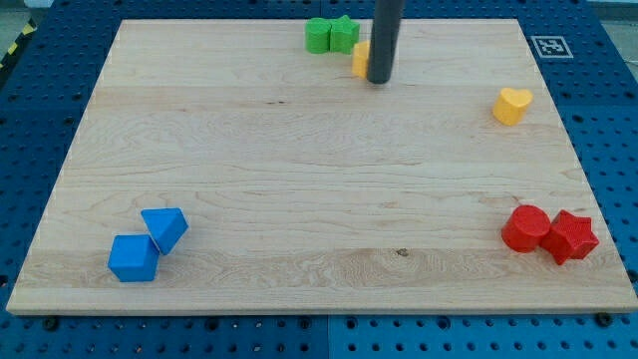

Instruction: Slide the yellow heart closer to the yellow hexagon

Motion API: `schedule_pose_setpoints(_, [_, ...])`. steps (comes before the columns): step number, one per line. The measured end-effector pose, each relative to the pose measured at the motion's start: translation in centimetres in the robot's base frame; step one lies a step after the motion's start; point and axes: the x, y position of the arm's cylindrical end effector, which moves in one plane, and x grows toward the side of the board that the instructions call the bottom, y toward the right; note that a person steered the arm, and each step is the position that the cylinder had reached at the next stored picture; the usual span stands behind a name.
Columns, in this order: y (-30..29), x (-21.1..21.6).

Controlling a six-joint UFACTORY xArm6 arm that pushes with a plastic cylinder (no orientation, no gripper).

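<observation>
Yellow heart (512, 105) sits alone near the view's right edge of the counter (299, 179), upper half, well apart from everything else. Yellow hexagon (360, 59) is near the view's top, mostly hidden behind the rod; only its left part shows. My tip (378, 80) rests just beside or against the hexagon, on its right; cannot tell if touching.

End effector: plain rod, nothing to open or close, holding nothing.

Risks, as judged:
- Tip so close to the hexagon may nudge it away when departing, toward the two green blocks (331, 35) just to its left.
- Heart is rounded; an off-centre push likely spins it or lets it slip past the tip.
- Overshooting drives the heart into the hexagon.

Red pair (549, 232) and blue pair (148, 244) lie far from the path.
</observation>
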Motion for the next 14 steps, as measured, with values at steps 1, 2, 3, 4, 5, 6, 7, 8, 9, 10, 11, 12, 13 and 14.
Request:
schedule_pose_setpoints(1, [-2.3,-3.1])
schedule_pose_setpoints(2, [-1.5,-2.4])
schedule_pose_setpoints(3, [0.4,0.5])
schedule_pose_setpoints(4, [3.3,4.6])
schedule_pose_setpoints(5, [10.6,9.9])
schedule_pose_setpoints(6, [22.3,12.2])
schedule_pose_setpoints(7, [27.9,10.6])
schedule_pose_setpoints(8, [27.8,9.5])
schedule_pose_setpoints(9, [25.5,7.6])
schedule_pose_setpoints(10, [23.2,7.1])
schedule_pose_setpoints(11, [23.2,7.5])
schedule_pose_setpoints(12, [22.4,7.5])
schedule_pose_setpoints(13, [19.3,7.5])
schedule_pose_setpoints(14, [15.0,7.5])
